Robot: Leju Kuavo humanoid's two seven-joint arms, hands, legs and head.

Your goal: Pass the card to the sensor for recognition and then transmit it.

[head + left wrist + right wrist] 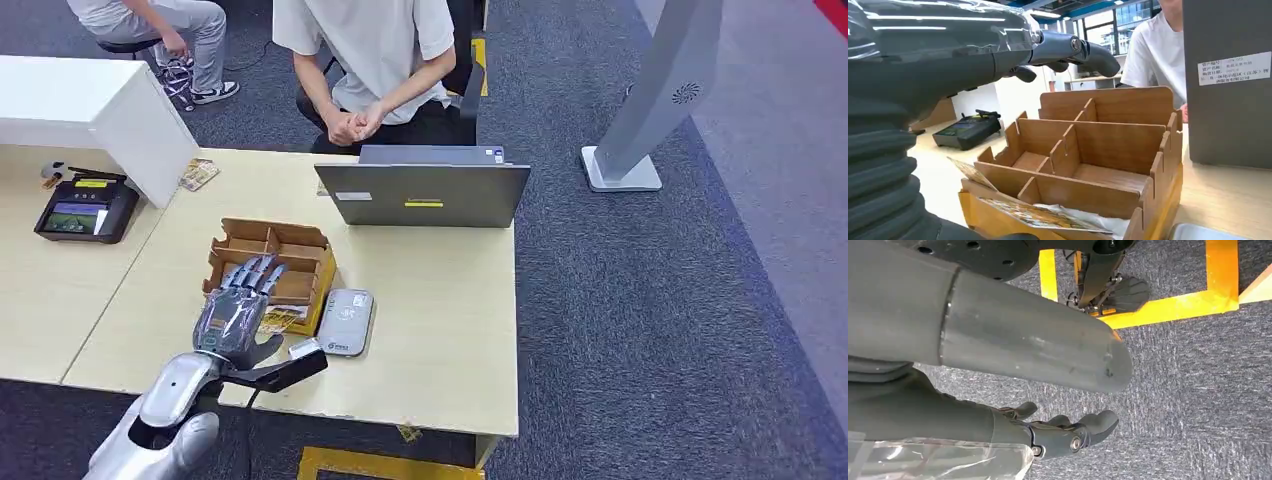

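Both hands empty: left hand (238, 305) over wooden organizer (300, 250), fingers (1068, 47) outstretched.

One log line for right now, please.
left hand: open above box | right hand: open, hanging | card: in box | sensor: beside box

This looks like an office set up as a service or test counter — grey carpet (620, 300) marked with yellow tape (380, 465) runs around pale wooden tabletops (440, 330). A laptop (425, 190) stands open toward a seated person (375, 60), with a payment terminal (85, 210), a flat card reader (345, 322) and a wooden divided organiser (290, 255) nearby. A white kiosk stand (650, 100) rises from the carpet, and large windows (1108, 27) show behind — a workplace rather than a home.
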